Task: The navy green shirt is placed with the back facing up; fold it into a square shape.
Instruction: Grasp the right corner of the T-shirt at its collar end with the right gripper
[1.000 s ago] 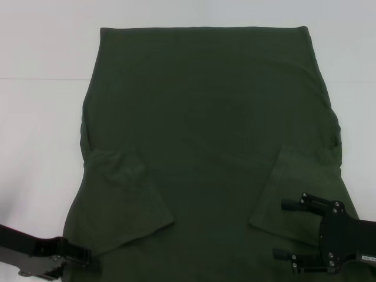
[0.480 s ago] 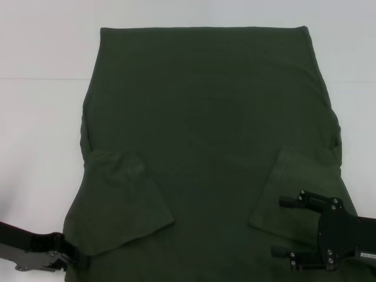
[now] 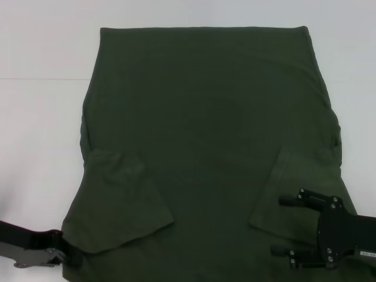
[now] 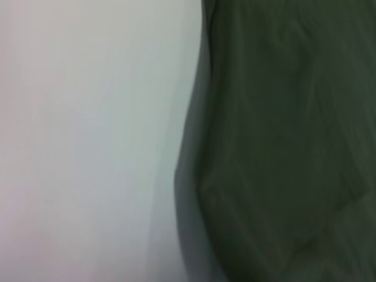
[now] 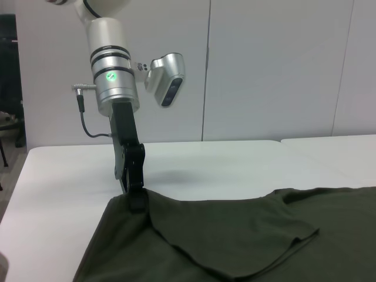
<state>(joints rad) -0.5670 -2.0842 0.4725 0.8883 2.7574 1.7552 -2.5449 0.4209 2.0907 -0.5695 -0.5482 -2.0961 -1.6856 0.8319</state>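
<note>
The navy green shirt point(image 3: 205, 117) lies spread flat on the white table, plain side up. Both short sleeves are folded inward over the body, one on the left point(image 3: 123, 200) and one on the right point(image 3: 296, 176). My left gripper point(image 3: 67, 257) sits at the shirt's near left corner. The right wrist view shows the left gripper point(image 5: 136, 200) touching down on that corner of the shirt point(image 5: 235, 241). My right gripper point(image 3: 283, 226) hovers open over the near right part of the shirt, beside the folded right sleeve, holding nothing. The left wrist view shows the shirt's edge point(image 4: 282, 147) against the table.
The white table point(image 3: 41, 147) shows bare surface on both sides of the shirt and beyond its far hem. A seam line crosses the tabletop at the far left point(image 3: 35, 79). A pale wall point(image 5: 264, 70) stands behind the table.
My left gripper has shifted slightly to the left, still at the shirt's corner. The right gripper has shifted slightly farther away. The shirt has barely moved.
</note>
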